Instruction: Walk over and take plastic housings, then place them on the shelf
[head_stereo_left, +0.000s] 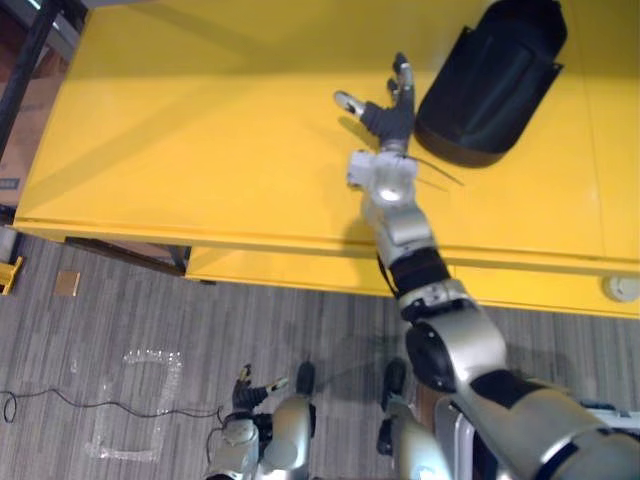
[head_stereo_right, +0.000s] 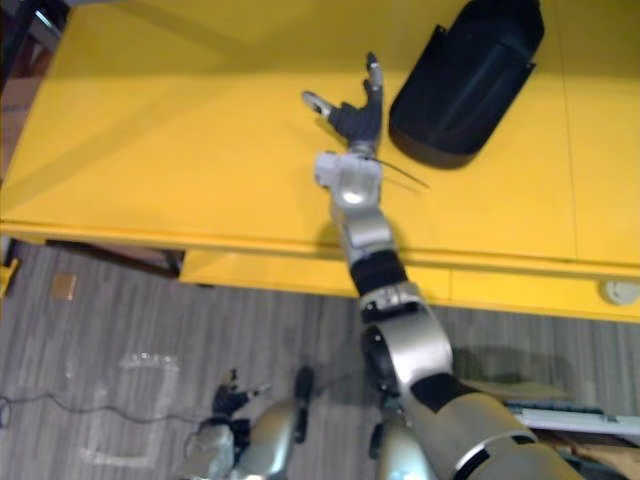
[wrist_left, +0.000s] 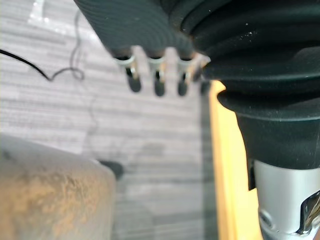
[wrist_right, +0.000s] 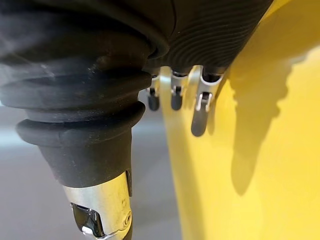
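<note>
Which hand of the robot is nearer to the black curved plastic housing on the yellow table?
Right. The right hand reaches over the yellow table, just beside the black curved plastic housing; the left hand hangs above the floor, off the table.

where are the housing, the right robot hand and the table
housing (head_stereo_left: 490, 80), left eye view, middle of black shell
right robot hand (head_stereo_left: 386, 118), left eye view, dark cover
table (head_stereo_left: 200, 130), left eye view, bare yellow top

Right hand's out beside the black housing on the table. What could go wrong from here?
1. The right hand is open beside the housing, not around it; closing now may just shove it across the table.
2. The housing looks far wider than the hand, and the left hand is off the table, so a one-handed lift may tip.
</note>
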